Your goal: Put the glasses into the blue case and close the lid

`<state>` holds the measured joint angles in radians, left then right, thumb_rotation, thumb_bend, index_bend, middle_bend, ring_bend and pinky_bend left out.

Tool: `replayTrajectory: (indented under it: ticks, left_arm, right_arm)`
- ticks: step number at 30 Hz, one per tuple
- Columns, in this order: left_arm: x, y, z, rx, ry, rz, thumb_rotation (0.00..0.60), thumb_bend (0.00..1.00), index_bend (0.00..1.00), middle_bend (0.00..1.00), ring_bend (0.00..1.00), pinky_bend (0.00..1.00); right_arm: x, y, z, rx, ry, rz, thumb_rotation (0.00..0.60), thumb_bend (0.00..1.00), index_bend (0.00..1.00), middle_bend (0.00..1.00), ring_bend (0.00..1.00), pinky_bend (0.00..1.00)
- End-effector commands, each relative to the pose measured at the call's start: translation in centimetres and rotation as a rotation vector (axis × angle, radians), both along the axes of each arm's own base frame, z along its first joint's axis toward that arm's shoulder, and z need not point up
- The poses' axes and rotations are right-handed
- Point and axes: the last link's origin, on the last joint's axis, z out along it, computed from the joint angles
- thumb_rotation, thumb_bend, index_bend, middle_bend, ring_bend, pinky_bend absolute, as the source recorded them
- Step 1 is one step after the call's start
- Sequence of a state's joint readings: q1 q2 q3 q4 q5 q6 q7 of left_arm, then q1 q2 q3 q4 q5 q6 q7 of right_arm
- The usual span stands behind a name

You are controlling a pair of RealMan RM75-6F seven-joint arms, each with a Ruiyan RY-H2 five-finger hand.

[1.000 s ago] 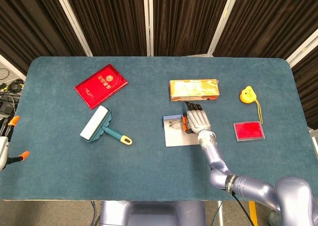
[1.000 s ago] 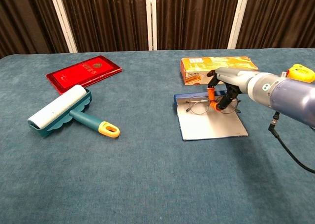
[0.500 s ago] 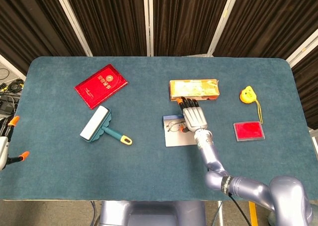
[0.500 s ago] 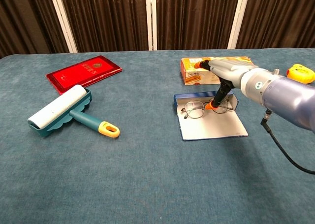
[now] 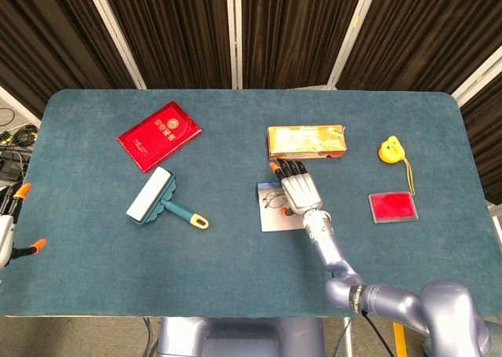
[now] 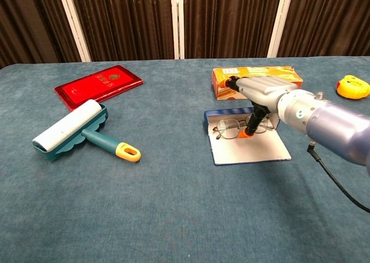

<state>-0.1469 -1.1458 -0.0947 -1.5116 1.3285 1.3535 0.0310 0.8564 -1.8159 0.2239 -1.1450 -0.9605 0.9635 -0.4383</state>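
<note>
The blue case (image 6: 209, 119) lies open mid-table, its lid (image 6: 250, 149) flat on the cloth toward me with its pale inside up. The round wire glasses (image 6: 230, 127) lie in the case's tray; in the head view the glasses (image 5: 274, 198) show just left of my right hand (image 5: 297, 190). My right hand (image 6: 263, 93) hovers over the case's right half, fingers stretched out toward the orange box. Its orange-tipped thumb (image 6: 246, 132) points down and touches the glasses near their right lens. Nothing is gripped. My left hand is at the far left edge of the head view.
An orange box (image 6: 254, 78) lies just behind the case. A teal lint roller (image 6: 75, 127) and a red booklet (image 6: 98, 85) are at the left. A yellow tape measure (image 5: 390, 149) and a flat red pad (image 5: 393, 206) are at the right.
My right hand let go of the glasses and slid left over the case, its fingers straightening. The glasses dropped from its pinch and shifted slightly left into the tray.
</note>
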Motion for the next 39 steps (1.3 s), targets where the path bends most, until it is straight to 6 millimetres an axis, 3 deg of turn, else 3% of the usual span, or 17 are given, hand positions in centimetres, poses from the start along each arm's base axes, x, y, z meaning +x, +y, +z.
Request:
replayTrajectory:
  ticks: [1,12,25,39]
  left_arm:
    - [-0.1,0.1,0.0,0.0,-0.003,0.003,0.6,0.0,0.0,0.0,0.0,0.0]
    - [-0.4,0.3,0.2,0.003,-0.012,0.015,0.6,0.0,0.0,0.0,0.0,0.0]
    - [-0.7,0.5,0.2,0.001,-0.019,0.027,0.6,0.0,0.0,0.0,0.0,0.0]
    - [-0.5,0.4,0.3,0.002,-0.018,0.02,0.6,0.0,0.0,0.0,0.0,0.0]
  right_arm:
    - [0.5,-0.1,-1.0,0.009,-0.012,0.003,0.6,0.05,0.0,0.0,0.0,0.0]
    - [1.0,-1.8,-1.8,-0.016,-0.049,-0.036,0.6,0.05,0.0,0.0,0.0,0.0]
    - [-0.5,-3.5,-1.1,-0.091,0.029,-0.054,0.6,0.05,0.0,0.0,0.0,0.0]
    - [-1.6,-2.3,-0.4,-0.067,0.078,-0.024,0.6,0.05,0.01,0.0,0.0,0.0]
